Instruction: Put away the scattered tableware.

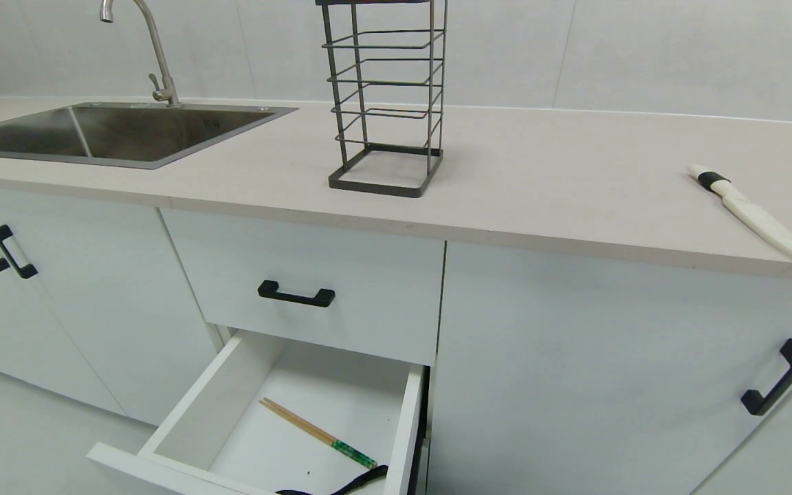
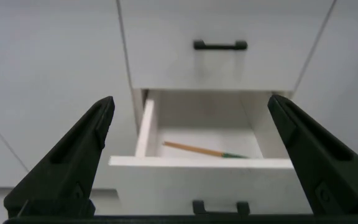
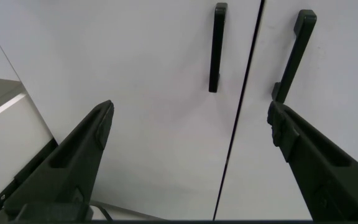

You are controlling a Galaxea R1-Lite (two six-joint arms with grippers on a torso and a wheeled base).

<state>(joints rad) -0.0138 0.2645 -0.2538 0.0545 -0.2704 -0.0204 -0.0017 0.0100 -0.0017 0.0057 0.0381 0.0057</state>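
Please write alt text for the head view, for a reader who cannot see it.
An open lower drawer under a kitchen countertop holds a pair of chopsticks. On the countertop a white knife lies at the right, a wire rack stands in the middle and a sink sits at the left.

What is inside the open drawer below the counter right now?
A pair of wooden chopsticks with green ends lies on the floor of the open drawer. The floor strip just behind its front panel is hidden, so anything there cannot be seen.
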